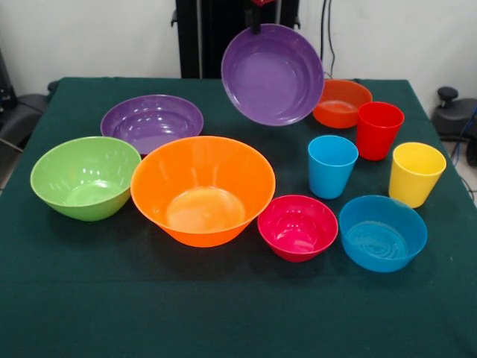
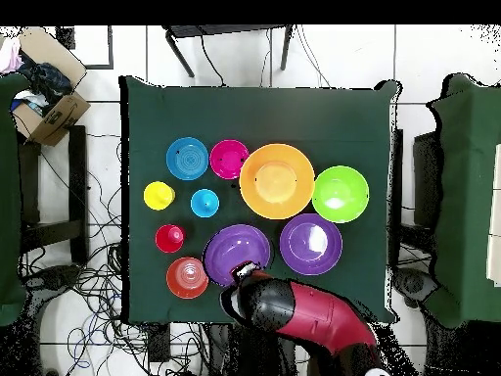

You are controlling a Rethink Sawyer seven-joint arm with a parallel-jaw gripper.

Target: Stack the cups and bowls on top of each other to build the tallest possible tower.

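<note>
We see the gripper clamped on the rim of a glossy purple plastic bowl, lifted and tilted, mouth facing the camera.

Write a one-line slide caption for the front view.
Gripper lifts a tilted purple bowl above the green table, with bowls and cups still unstacked below.
</note>
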